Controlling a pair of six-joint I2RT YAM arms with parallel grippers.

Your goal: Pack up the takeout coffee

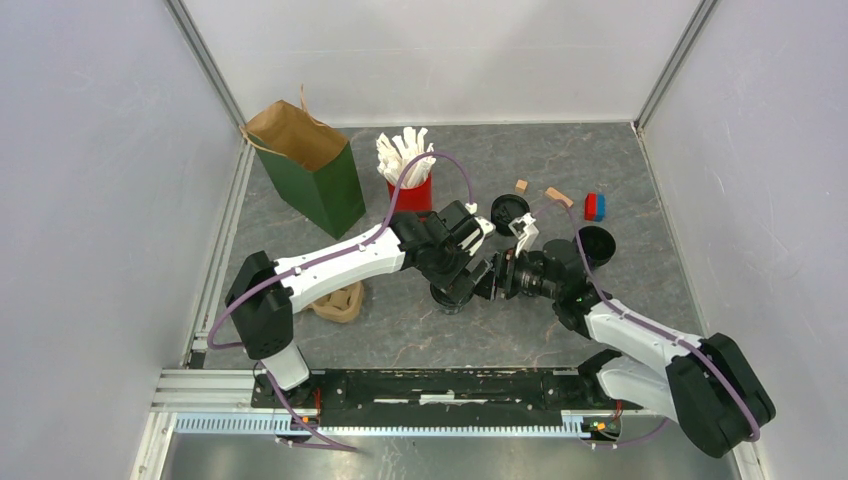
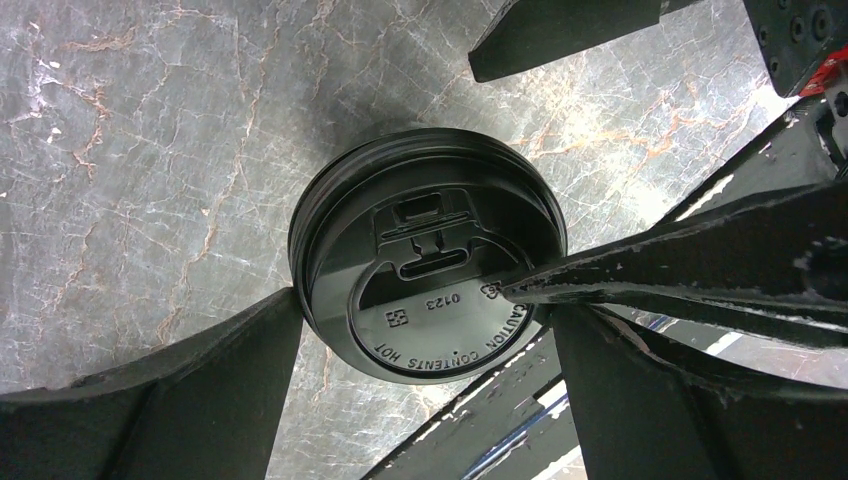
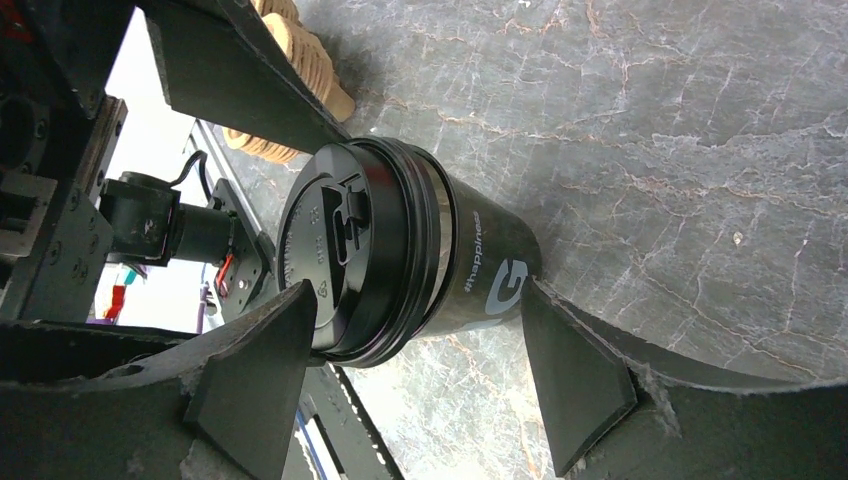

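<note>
Black on black at mid-table: the cup (image 3: 480, 265) stands upright on the marble-patterned table (image 1: 400, 335). Its lid (image 2: 430, 270) is seated flat on the rim, and both arms crowd in over it. The left gripper (image 2: 425, 325) hangs straight above, jaws spread as wide as they go, one to each side of the lid, gripping nothing. The right gripper (image 3: 415, 305) sits side-on, jaws apart too, with the cup between them. One of its fingers (image 2: 650, 275) lies with its tip on the lid's edge, but there's no squeeze, so call it released.

The capping looks done, and I'd judge we're at the switch from lidding to bagging. Next move, by my reading: one gripper closes on the cup's wall below the lid and lifts it level. Then it carries the cup to the green bag (image 1: 320, 180), which stands open-mouthed at the back on the left arm's side, well apart from here. The other arm would need to clear out first, because it's tight in there.

As for the cup itself: short, see-through dark plastic, with white lettering and a pale logo on its side. The lid is flat and round, with a sip slot and raised caution text.
</note>
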